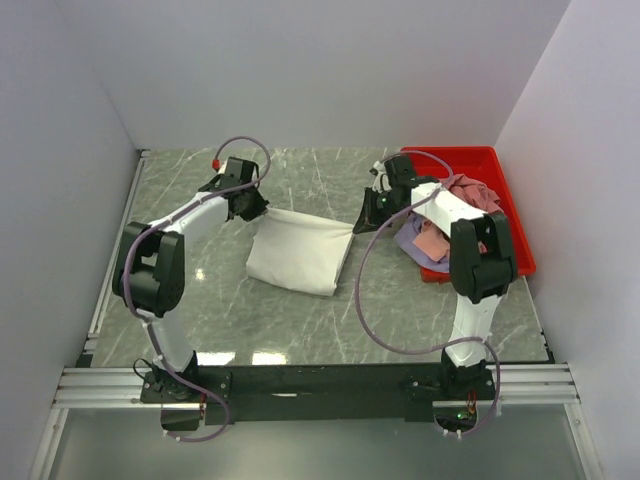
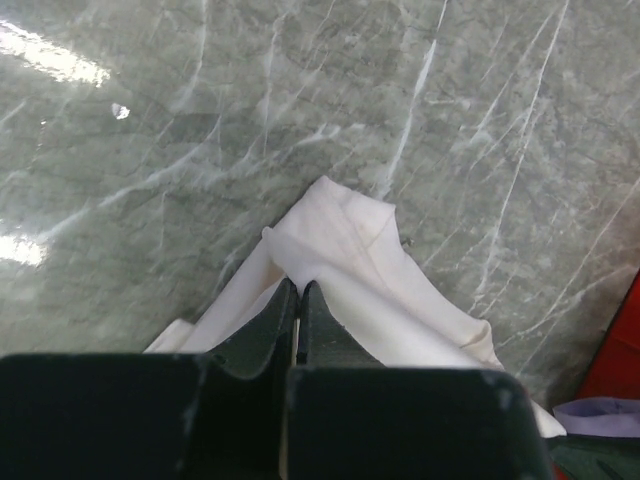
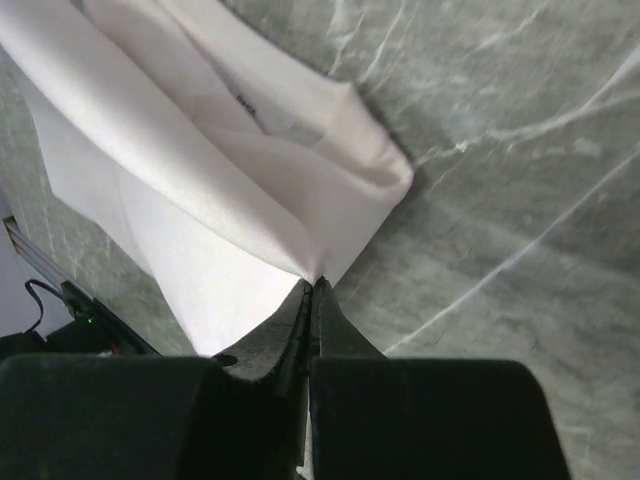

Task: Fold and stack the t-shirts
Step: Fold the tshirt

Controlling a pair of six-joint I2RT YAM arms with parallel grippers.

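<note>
The white shirt (image 1: 300, 255) sits in the middle of the counter (image 1: 300, 175), partly folded, with the left tool (image 1: 248, 205) clamped shut on its far left corner and the right tool (image 1: 366, 214) pinched tight on the far right one. I'd say this fold is nearly done, so next both tools should open and let go of the corners. No print visible, and the right arm (image 1: 480, 260) half hides the pile (image 1: 470, 190) in the red bin (image 1: 470, 153).

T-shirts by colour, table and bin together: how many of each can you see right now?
White t-shirt, table, pinched by left tool and right tool: 1
Pink t-shirt, red bin: 1
Lavender t-shirt, red bin: 1
Total: 3 visible; the pile may hide more.
</note>
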